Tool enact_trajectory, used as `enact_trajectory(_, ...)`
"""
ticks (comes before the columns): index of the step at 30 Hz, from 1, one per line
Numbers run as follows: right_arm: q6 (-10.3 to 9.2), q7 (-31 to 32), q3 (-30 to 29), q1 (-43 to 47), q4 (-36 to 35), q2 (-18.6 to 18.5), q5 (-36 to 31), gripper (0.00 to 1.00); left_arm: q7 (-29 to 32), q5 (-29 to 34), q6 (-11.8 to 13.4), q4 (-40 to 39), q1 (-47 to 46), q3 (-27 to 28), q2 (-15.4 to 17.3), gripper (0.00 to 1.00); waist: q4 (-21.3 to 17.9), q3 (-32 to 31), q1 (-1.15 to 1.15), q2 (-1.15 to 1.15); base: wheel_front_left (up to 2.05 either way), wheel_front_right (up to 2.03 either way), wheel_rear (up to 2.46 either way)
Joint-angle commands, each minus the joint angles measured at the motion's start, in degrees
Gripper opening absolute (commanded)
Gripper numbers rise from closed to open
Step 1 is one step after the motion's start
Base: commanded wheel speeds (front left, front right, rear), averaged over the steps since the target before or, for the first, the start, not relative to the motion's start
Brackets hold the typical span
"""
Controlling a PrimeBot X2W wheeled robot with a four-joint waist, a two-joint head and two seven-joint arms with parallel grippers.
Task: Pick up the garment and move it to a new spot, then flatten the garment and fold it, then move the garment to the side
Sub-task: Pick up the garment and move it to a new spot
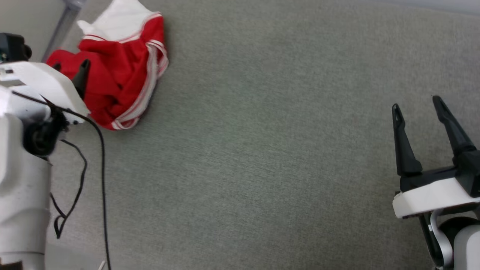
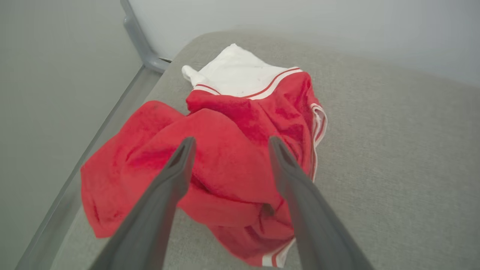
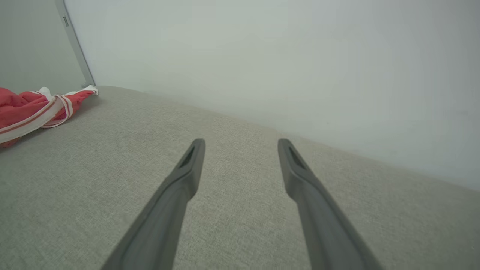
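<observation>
We see garment (image 1: 120,75) bunched up at far left corner of grey pad (image 1: 262,150). Left gripper (image 1: 70,66) over it, fingers wide apart, holding nothing. Right gripper (image 1: 416,103) near right edge, wide apart too, empty. Left wrist view shows us red cloth reaching over left edge; head view hides that behind arm (image 1: 22,168).

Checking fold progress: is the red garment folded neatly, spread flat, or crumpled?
Crumpled: the garment lies bunched in a heap on the grey surface, its folds overlapping, nothing laid flat.
</observation>
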Motion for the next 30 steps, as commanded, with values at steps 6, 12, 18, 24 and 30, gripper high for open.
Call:
enact_trajectory(6, -0.04, -0.5, 1.0, -3.4, 0.1, -0.1, -0.8, 1.0, 10.9, -5.3, -0.1, 7.0, -5.5, -0.6, 4.6, 1.0, -5.2, 8.9, -0.01, 0.0, 0.0, 0.0, 0.0)
enact_trajectory(12, -0.04, -0.6, 1.1, -4.4, 0.6, -0.5, -0.4, 1.0, 19.5, -7.6, -0.1, 12.3, -6.7, -1.8, 6.2, 1.0, -6.1, 11.1, -0.01, 0.0, 0.0, 0.0, 0.0)
enact_trajectory(18, -0.04, -0.7, 1.0, -4.3, 1.1, -0.6, -0.1, 1.0, 18.7, -8.0, -0.1, 15.4, -5.0, -3.1, 4.9, 0.0, -6.3, 10.4, -0.01, 0.0, 0.0, 0.0, 0.0)
enact_trajectory(24, -0.05, -1.6, 0.5, -2.4, 2.3, -0.4, 0.3, 1.0, 5.7, -6.2, -0.1, 15.2, -4.9, -3.2, 5.8, 0.0, -6.1, 4.9, -0.01, 0.0, 0.0, 0.0, 0.0)
enact_trajectory(30, -0.05, -2.6, 0.1, 0.2, 4.2, 0.0, 1.7, 1.0, -9.5, -2.5, 0.9, 15.3, -4.5, -3.7, 5.7, 0.0, -6.0, -2.5, -0.01, 0.0, 0.0, 0.0, 0.0)
